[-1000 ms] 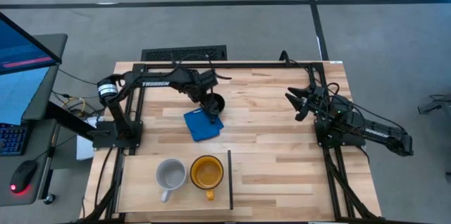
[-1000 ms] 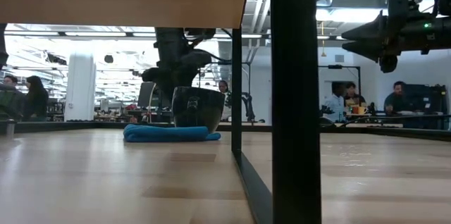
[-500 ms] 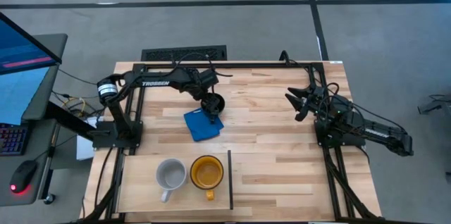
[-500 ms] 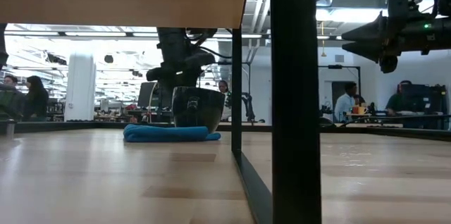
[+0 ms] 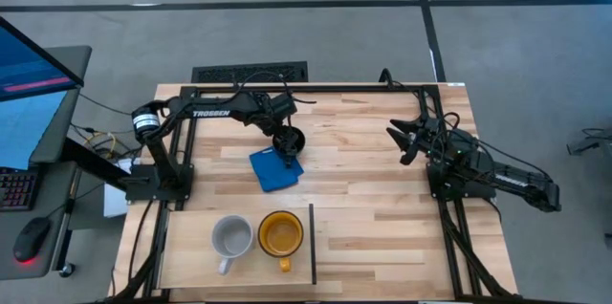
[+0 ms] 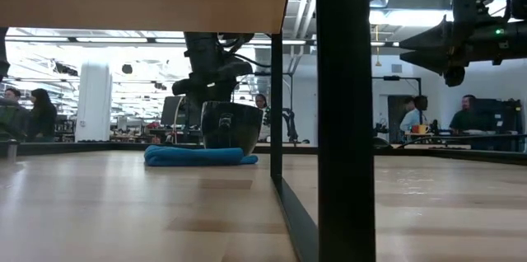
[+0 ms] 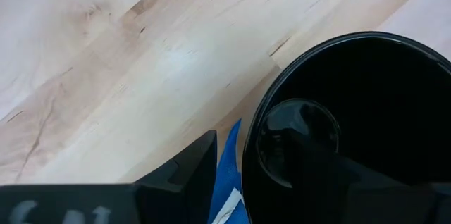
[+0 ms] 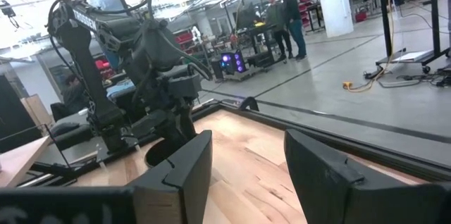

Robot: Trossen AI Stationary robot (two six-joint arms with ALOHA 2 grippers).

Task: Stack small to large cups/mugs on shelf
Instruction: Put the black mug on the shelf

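The glossy black mug (image 5: 291,139) stands upright just behind the blue cloth (image 5: 275,169) at the table's far middle; the low view shows the cloth in front of its base. My left gripper (image 5: 284,133) is open over the mug's rim. One finger (image 7: 189,175) stands outside the wall and the other reaches inside the mug (image 7: 352,111). The grey-white mug (image 5: 231,237) and the yellow mug (image 5: 280,234) stand side by side on the pale shelf panel (image 5: 191,247), next to its dark divider (image 5: 312,243). My right gripper (image 5: 405,141) is open and empty at the right.
The blue cloth (image 7: 229,182) shows between my left outer finger and the mug's wall. Bare planks lie between the cloth and the shelf panel and between the two arms. A dark upright (image 6: 346,130) stands close in the low view. People show in the room beyond.
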